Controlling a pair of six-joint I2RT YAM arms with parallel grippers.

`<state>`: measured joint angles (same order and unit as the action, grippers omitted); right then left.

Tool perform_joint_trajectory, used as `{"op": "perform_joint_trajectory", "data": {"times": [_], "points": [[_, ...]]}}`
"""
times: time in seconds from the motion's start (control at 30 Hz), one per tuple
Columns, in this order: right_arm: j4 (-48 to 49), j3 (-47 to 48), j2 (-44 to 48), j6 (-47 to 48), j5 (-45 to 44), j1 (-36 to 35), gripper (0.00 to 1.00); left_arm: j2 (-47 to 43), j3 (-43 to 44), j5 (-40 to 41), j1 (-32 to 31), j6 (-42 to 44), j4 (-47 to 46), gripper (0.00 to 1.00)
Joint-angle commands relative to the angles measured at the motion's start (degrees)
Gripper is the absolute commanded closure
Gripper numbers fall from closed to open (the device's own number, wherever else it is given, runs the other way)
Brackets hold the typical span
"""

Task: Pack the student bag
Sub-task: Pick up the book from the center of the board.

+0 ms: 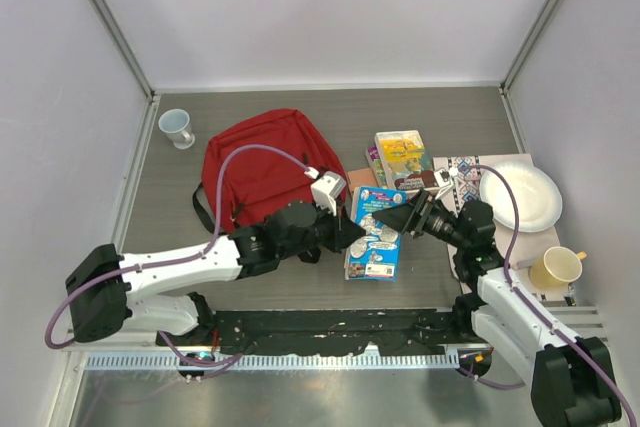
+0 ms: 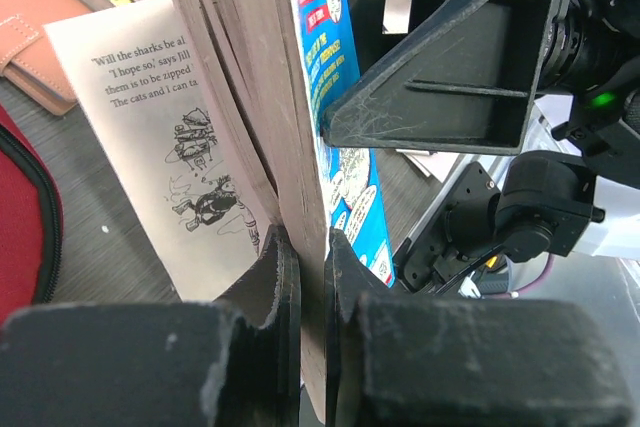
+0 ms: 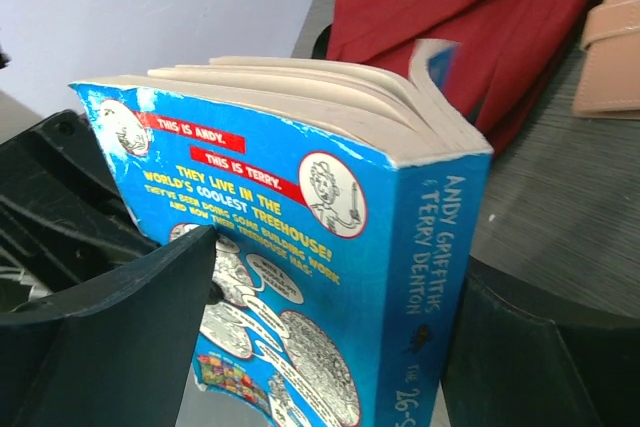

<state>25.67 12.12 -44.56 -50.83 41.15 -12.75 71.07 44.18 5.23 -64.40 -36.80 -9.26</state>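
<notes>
My left end effector (image 2: 312, 247) pinches the blue book (image 1: 375, 237) upright; my right end effector (image 1: 405, 217) gapes wide astride it; the student bag (image 1: 265, 162) lies on the desk (image 1: 450, 117) just left, nearer my left arm.

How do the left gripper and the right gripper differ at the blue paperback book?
The left gripper has its jaws shut on an edge of the blue paperback book; the right gripper has its jaws open around it. The left gripper holds the book; the right gripper grips nothing. Both face the same book.
</notes>
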Motion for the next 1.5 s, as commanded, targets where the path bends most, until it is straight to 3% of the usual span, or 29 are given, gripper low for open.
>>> {"op": "perform_joint_trajectory", "data": {"times": [0.0,0.3,0.37,0.43,0.47,0.53,0.67,0.8,0.93,1.23,1.47], "points": [[11.5,-0.9,-0.3,-3.6,5.3,-0.5,0.18,-3.0,0.4,-3.0,0.3,0.2,-12.7,1.00],[13.2,-0.9,0.6,-4.5,5.4,-0.5,0.48,-3.0,0.6,0.5,0.7,0.1,-10.1,1.00],[13.1,-1.0,1.0,-4.5,5.2,-0.5,0.59,-3.0,1.0,2.1,0.7,0.1,-7.3,0.98],[12.8,-1.0,1.0,-4.4,4.8,-0.5,0.70,-3.1,1.6,4.7,0.7,0.6,-4.3,0.82],[12.7,-1.0,1.2,-4.3,4.6,-0.5,0.74,-3.4,1.7,5.7,0.7,0.7,-3.2,0.60],[12.1,-0.6,1.6,-4.0,4.3,-0.5,0.80,-3.9,1.7,8.8,0.7,0.9,-0.8,0.24],[11.9,-0.3,2.0,-3.8,3.9,-0.5,0.88,-6.4,0.1,13.3,0.8,1.1,0.6,0.02],[15.3,0.0,1.2,-6.1,5.3,-0.4,0.99,-7.5,-1.0,14.6,1.4,1.4,-0.7,0.00],[23.4,0.0,0.0,-10.7,8.0,-0.5,0.99,-7.2,-2.3,11.9,3.9,1.6,-3.9,0.01],[38.7,0.4,-4.7,-20.1,12.0,-0.5,0.99,-6.0,-6.6,-4.3,12.0,-2.0,-18.3,0.01],[48.2,0.4,-10.0,-23.1,13.9,-0.5,0.99,-2.3,-6.4,-14.9,12.9,-5.4,-26.9,0.01]]}}
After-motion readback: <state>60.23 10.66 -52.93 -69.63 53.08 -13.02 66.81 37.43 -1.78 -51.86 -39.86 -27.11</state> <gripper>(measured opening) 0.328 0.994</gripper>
